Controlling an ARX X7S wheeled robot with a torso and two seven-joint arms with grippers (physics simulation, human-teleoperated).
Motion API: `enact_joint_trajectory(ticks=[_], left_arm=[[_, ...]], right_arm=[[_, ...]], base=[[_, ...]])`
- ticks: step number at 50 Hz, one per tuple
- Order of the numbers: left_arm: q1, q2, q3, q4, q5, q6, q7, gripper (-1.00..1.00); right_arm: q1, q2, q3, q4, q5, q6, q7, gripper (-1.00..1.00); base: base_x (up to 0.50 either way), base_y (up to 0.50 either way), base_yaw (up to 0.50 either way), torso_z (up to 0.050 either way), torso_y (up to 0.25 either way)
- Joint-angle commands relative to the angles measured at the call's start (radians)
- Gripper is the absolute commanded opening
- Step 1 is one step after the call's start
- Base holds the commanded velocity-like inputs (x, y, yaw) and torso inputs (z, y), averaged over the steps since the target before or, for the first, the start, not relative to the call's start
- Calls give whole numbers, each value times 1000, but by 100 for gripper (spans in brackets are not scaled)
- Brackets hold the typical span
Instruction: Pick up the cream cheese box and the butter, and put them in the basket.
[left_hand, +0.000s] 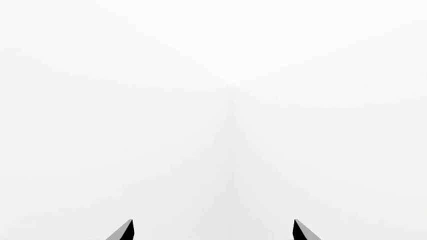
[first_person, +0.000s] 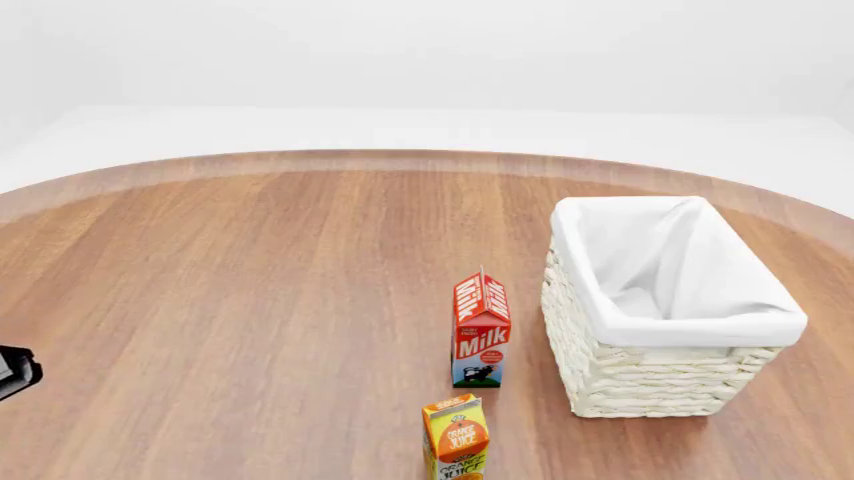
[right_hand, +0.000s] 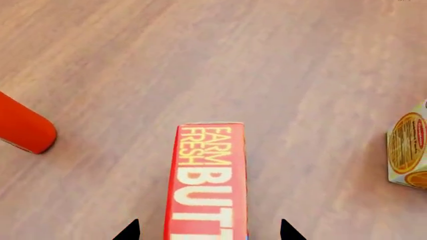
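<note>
In the right wrist view the butter (right_hand: 207, 180), a red-orange box with yellow "FARM FRESH" lettering, lies flat on the wood. My right gripper (right_hand: 208, 231) is open and straddles its near end, with a gap between each dark fingertip and the box. My left gripper (left_hand: 213, 230) is open too, with its two tips wide apart, nothing between them and only blank white ahead. The basket (first_person: 667, 385), white woven with a white liner, stands at the right of the table in the head view. The cream cheese box is out of view.
A red milk carton (first_person: 481, 330) stands just left of the basket, with an orange juice carton (first_person: 455, 442) in front of it. The juice carton (right_hand: 407, 155) also shows beside the butter, and a red rounded object (right_hand: 23, 130) lies on the butter's other side. A dark piece of the left arm (first_person: 14, 372) shows at the left edge.
</note>
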Motion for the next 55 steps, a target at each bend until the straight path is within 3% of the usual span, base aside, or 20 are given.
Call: enact_joint_trajectory(ticks=[1,19,55], left_arm=[[3,21,-26,-2,16,13,21,100],[1,20,-30,-10,9,16,19,100],[2,20,-31,-15,10,21,17,100]], right_arm=[[24,4,0,9,-22,-3,2,100],[30,17,-84,62,-26,-30,-44,100],[35,39,-91,86,18,-67,-40,100]], base=[[0,0,0,0,0],[0,0,0,0,0],[0,0,0,0,0]])
